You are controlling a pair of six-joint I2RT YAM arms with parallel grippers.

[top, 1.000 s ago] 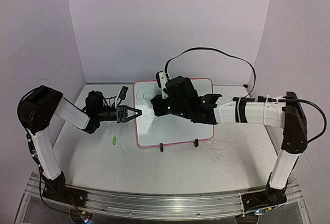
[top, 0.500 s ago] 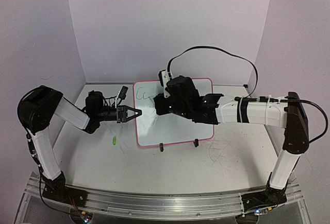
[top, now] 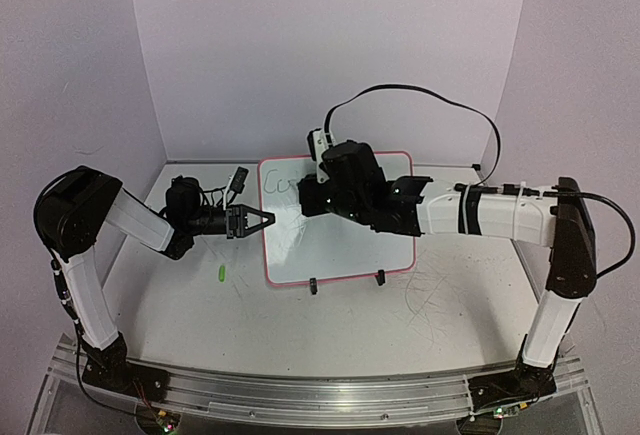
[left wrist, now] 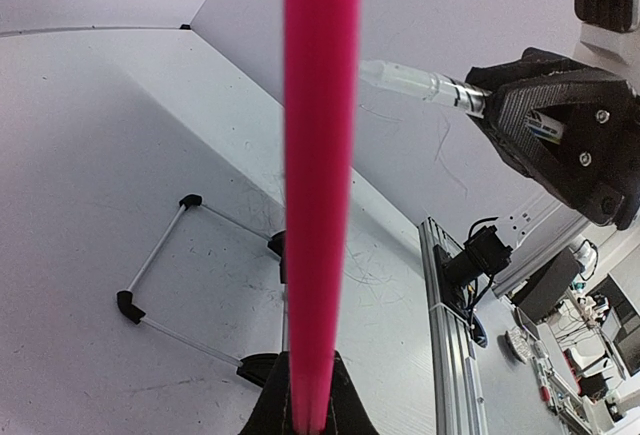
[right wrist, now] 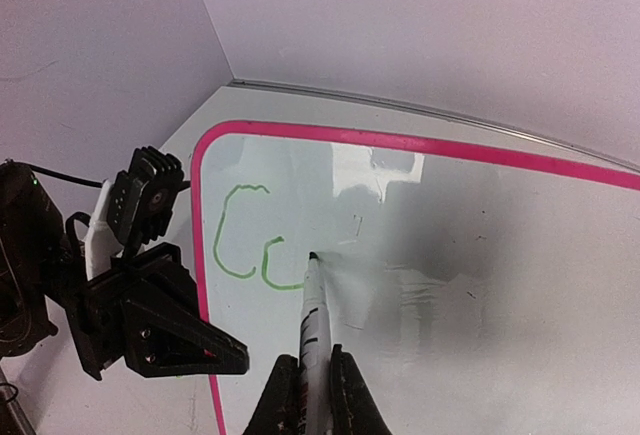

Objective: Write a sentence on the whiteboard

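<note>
Step in hand: second letter of the first word. The marker (right wrist: 312, 305) tip touches the board (right wrist: 480, 255) at the open top of a half-made "o". To do it well, I judge: carry the stroke round to close the loop, with light, even pressure. Letters small and level, so two lines will fit. The left side must brace the board against the push of the tip.

Right jaws closed tight on the marker's barrel, tip pointing away. Left jaws pinched shut on the board's left pink rim (left wrist: 318, 155).

Board stands on the table (top: 330, 355) between the arms, toward the back wall, two black clip feet (top: 313, 285) at its near edge. Glossy white, rounded corners. The sentence (right wrist: 245, 250) so far — a green "C" and part of an "o", upper left corner. Rest of the surface is bare, with some glare.
</note>
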